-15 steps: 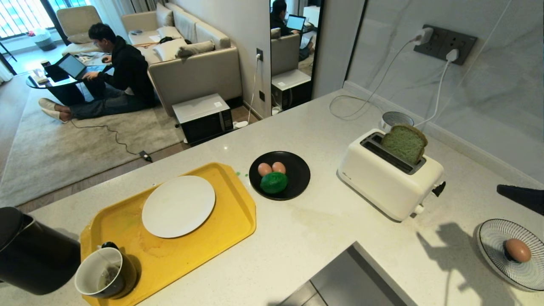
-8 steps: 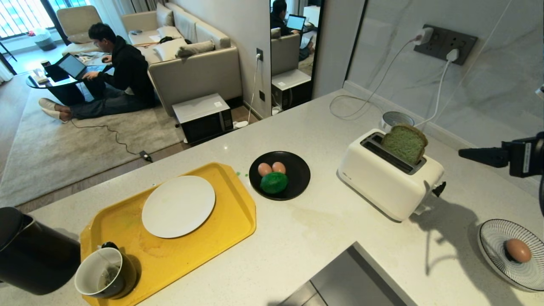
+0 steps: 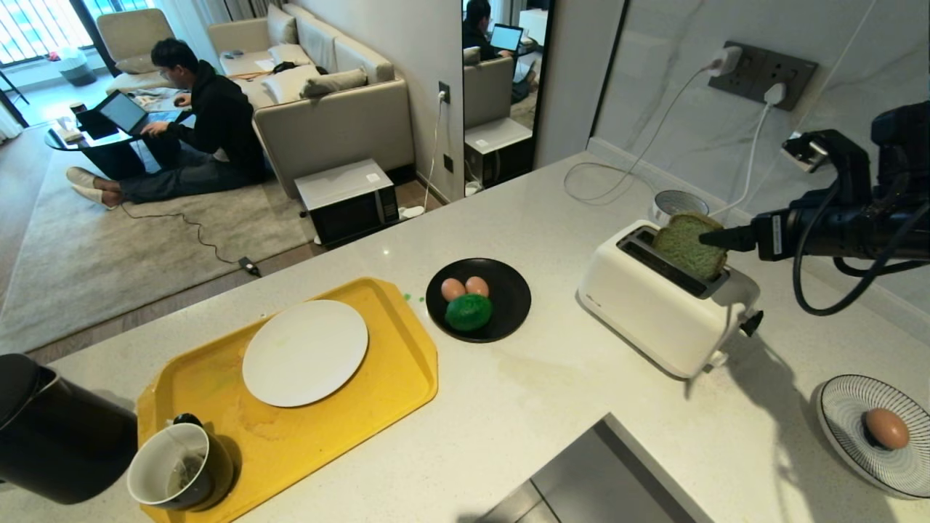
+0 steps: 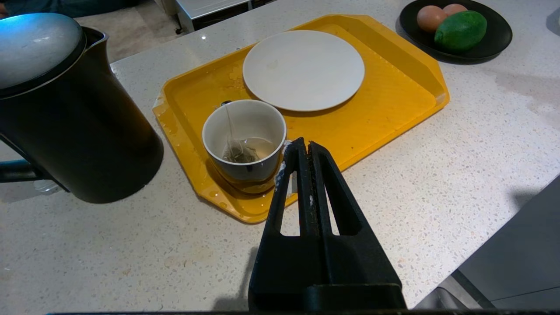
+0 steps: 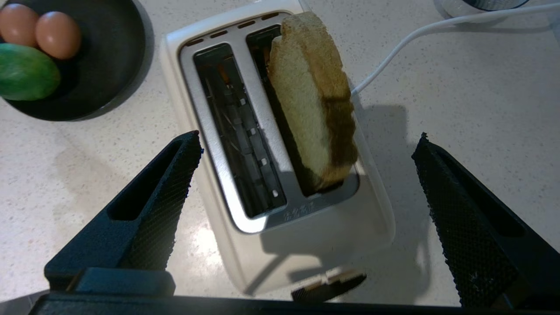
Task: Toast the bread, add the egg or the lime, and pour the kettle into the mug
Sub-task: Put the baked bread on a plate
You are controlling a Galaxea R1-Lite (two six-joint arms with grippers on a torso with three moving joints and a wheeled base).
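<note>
A pale speckled counter (image 3: 552, 407) runs under a marbled wall, with a living room beyond where a person (image 3: 196, 123) sits at a laptop. At the counter's nine o'clock edge stands the kettle (image 3: 51, 436), black and upright. Just beside it, on the yellow tray (image 3: 407, 363), the mug (image 3: 178, 468) holds a tea bag, with a white plate (image 3: 305, 352) at its one o'clock. The left gripper (image 4: 303, 151) hovers near the mug with its fingers pressed together on nothing. At the centre, a black plate (image 3: 508, 290) carries two eggs (image 3: 465, 287) and the lime (image 3: 468, 312), touching. At its three o'clock sits the white toaster (image 3: 661, 312); the bread (image 3: 690, 243) stands in the slot nearer the wall, sticking up. The right gripper (image 5: 306, 148) hangs above the toaster, fingers spread wide around the slice without touching it. At five o'clock from the toaster, the egg (image 3: 885, 428) lies alone on a striped dish (image 3: 843, 407).
</note>
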